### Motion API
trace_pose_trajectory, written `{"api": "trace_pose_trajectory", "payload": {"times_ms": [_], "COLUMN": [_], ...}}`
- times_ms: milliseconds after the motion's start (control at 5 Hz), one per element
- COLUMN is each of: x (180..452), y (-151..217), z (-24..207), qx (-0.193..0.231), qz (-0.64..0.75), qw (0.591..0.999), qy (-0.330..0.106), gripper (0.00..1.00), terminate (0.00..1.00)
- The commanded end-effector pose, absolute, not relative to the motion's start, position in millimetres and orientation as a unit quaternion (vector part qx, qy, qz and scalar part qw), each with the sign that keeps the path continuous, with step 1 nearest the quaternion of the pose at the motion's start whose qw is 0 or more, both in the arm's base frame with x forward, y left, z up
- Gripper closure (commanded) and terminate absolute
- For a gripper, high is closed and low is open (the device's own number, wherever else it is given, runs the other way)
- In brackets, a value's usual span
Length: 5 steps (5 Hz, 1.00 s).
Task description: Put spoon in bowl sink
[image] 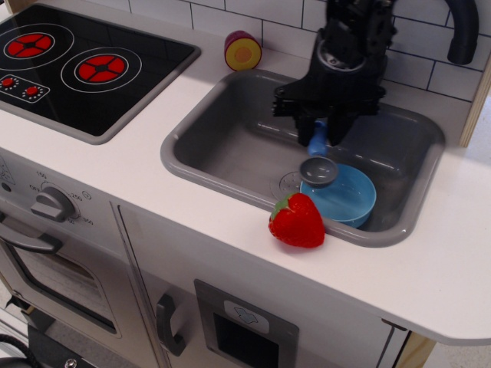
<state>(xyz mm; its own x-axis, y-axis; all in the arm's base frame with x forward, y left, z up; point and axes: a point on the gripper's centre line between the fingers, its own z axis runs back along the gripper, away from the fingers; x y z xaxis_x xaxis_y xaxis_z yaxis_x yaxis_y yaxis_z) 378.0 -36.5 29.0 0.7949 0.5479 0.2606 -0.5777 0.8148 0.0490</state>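
Note:
My black gripper (320,136) is shut on the light blue handle of the spoon (317,161). The spoon hangs with its dark grey scoop down, just above the left rim of the light blue bowl (343,196). The bowl lies in the right front part of the grey sink (222,142). The gripper is over the middle right of the sink, in front of the black faucet (460,27).
A red strawberry (296,221) lies on the white counter at the sink's front rim, next to the bowl. A round yellow and purple toy (242,50) stands behind the sink's left corner. A black stove top (77,65) is at the left.

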Motion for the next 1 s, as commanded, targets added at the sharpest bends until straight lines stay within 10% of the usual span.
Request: {"api": "trace_pose_trajectory", "payload": {"times_ms": [0,400,600,800], "x": [391,378,372,370], "y": [-59,-64,-63,-63], "z": [44,36,34,32], "qx": [0.061,0.076,0.086,0.094], "qz": [0.297,0.28,0.276,0.268], "qw": [0.937,0.94,0.941,0.943], "qy": [-0.17,-0.178,-0.176,-0.175], "gripper": [1.0,1.0,0.0,0.0], "terminate": [0.0,0.0,0.0,0.0]}}
